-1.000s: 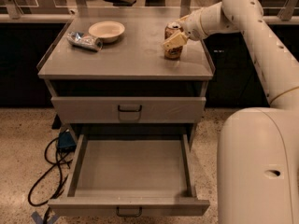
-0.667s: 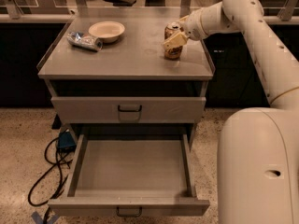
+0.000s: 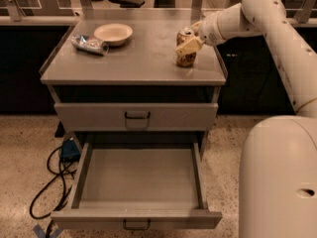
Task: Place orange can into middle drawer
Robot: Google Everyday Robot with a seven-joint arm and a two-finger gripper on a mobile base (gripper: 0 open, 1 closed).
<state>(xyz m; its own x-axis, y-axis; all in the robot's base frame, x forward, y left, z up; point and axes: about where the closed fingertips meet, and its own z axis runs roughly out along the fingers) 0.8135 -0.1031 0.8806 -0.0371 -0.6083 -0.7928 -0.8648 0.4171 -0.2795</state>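
One orange can (image 3: 186, 54), clamped in gripper (image 3: 187, 39), not yet lifted; middle drawer (image 3: 138, 178) open well below gripper, awaiting can.

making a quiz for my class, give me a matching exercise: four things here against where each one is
Things:
1 can
2 bowl
3 open drawer
4 gripper

Places:
a at the can's upper part
b back left of the cabinet top, beside the packet
c pulled out, under the shut drawer
d upright on the right of the cabinet top

Pairs: 1-d; 2-b; 3-c; 4-a
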